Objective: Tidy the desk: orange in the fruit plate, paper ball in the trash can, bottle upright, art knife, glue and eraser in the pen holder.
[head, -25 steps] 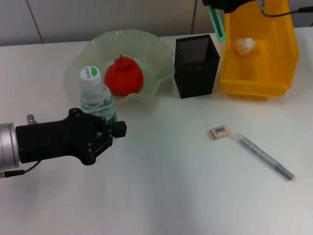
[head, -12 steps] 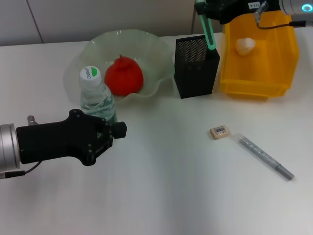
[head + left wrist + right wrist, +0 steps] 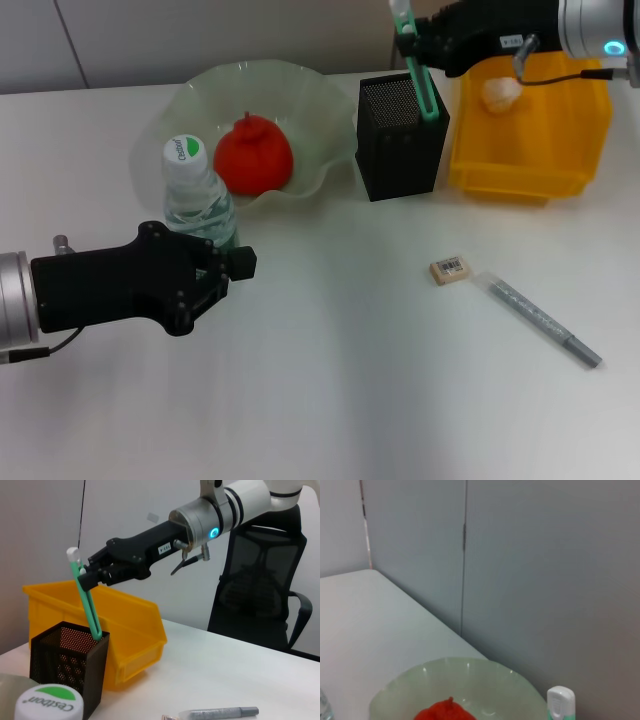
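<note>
The green art knife (image 3: 415, 68) is pinched in my right gripper (image 3: 412, 42), and its lower end now dips inside the black mesh pen holder (image 3: 402, 135), where a second ago it hung above the holder's right edge. It is held slanted over the holder's rim, its white cap up (the left wrist view shows this best). I judge the next move to be a simple release, letting it slide down without tipping the holder.

The paper ball (image 3: 501, 92) already lies in the trash can, the orange (image 3: 253, 154) sits in the fruit plate (image 3: 300, 95), and the bottle (image 3: 195, 196) stands upright just in front of the plate. My left gripper (image 3: 232, 265) has stayed close by the bottle; its fingers are shut.

On the table (image 3: 330, 380) the eraser (image 3: 449, 269) and the grey glue (image 3: 540, 320) wait near each other, well apart from the holder.
</note>
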